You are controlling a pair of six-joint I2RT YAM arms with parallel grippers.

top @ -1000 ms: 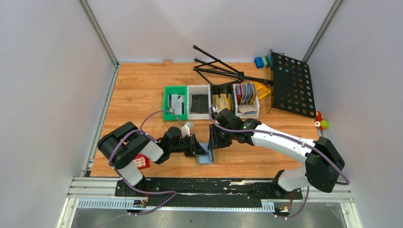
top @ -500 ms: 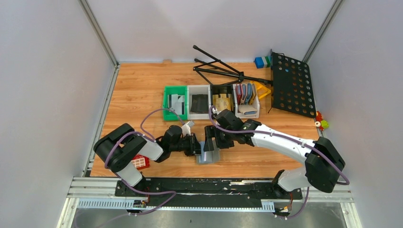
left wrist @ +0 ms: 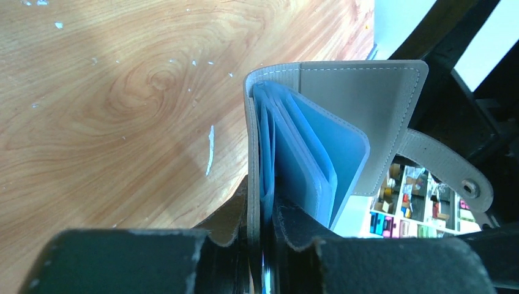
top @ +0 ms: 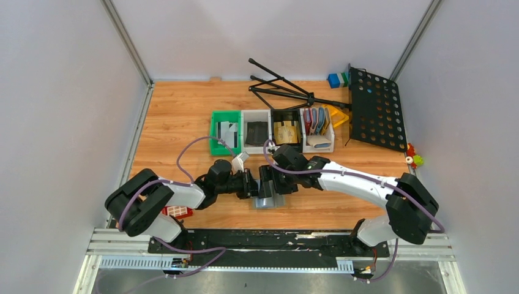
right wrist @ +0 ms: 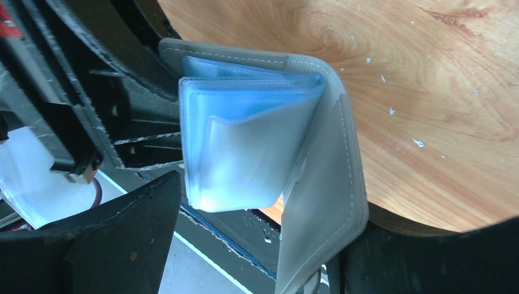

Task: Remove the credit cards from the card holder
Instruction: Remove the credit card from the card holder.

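The grey-blue card holder stands open on its edge between my two grippers near the table's front. My left gripper is shut on one grey cover and a blue sleeve. The other cover swings out, and its snap strap hangs free. My right gripper is open and straddles the holder. The blue sleeves hang between its jaws, and the outer cover lies against its right finger. I cannot tell whether the sleeves hold cards. Pale grey-white credit cards lie in the green bin.
A row of small bins stands behind: green, white with a black flat item, black with a tan-gold item, white with upright red and blue holders. A black stand and perforated plate lie at the back right. A red block sits by the left arm.
My right gripper has moved left and closed in around the holder, now straddling it. The left arm has lifted slightly, still gripping the holder, which now stands more upright and open.
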